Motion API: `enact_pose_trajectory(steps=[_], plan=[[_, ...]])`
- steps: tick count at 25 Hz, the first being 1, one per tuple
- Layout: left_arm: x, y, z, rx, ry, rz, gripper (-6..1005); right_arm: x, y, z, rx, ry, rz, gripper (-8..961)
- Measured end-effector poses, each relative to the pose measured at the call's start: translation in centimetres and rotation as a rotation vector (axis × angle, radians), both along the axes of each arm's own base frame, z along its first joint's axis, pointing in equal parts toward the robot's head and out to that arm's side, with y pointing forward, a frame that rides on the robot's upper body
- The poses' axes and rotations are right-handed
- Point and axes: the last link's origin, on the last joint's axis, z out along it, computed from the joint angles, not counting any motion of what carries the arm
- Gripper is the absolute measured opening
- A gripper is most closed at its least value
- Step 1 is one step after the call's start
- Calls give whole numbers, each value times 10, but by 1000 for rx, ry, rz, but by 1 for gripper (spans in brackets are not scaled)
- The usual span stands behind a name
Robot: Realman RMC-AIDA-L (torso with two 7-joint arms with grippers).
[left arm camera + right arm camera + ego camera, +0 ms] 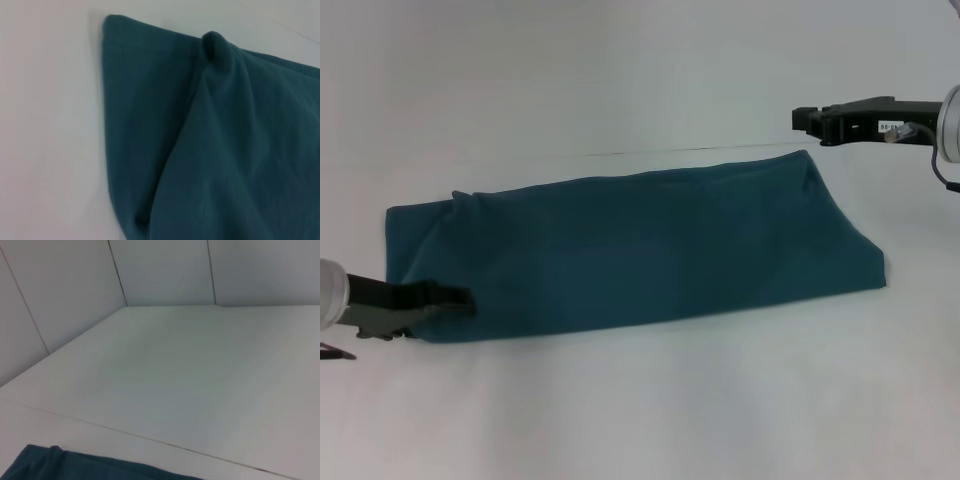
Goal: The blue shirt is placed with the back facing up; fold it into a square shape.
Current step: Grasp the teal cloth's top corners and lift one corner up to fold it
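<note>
The blue shirt (640, 250) lies on the white table (640, 420) as a long folded band running left to right. My left gripper (455, 300) is low at the shirt's near left corner and shut on the edge of the cloth. The left wrist view shows that end of the shirt (225, 150) close up, with a raised fold and a dark crease in the cloth. My right gripper (808, 121) hangs in the air above and just behind the shirt's far right corner, apart from the cloth. The right wrist view shows only a small strip of the shirt (75, 467).
A thin seam (670, 152) runs across the table just behind the shirt. Pale wall panels (160, 270) stand at the table's far side. A small dark part (335, 351) shows under the left arm at the picture's left edge.
</note>
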Motion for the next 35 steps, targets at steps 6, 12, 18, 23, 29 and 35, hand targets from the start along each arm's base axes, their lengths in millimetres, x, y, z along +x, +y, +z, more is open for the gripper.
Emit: enact_pose_trajectory(steps=[6, 12, 18, 23, 29, 35], plan=[[0, 5, -1, 15, 29, -25, 861, 1, -1, -1, -4, -1, -1, 0], [5, 8, -3, 5, 45, -82, 847, 0, 0, -1, -5, 0, 1, 0], [10, 8, -8, -18, 60, -114, 739, 0, -1, -1, -5, 4, -5, 0], [13, 9, -7, -25, 63, -127, 649, 0, 0, -1, -4, 5, -5, 0], [14, 11, -7, -22, 67, -142, 442, 1, -1, 0, -2, 10, -7, 0], [18, 14, -6, -11, 76, -169, 114, 1, -1, -1, 0, 11, -9, 0]])
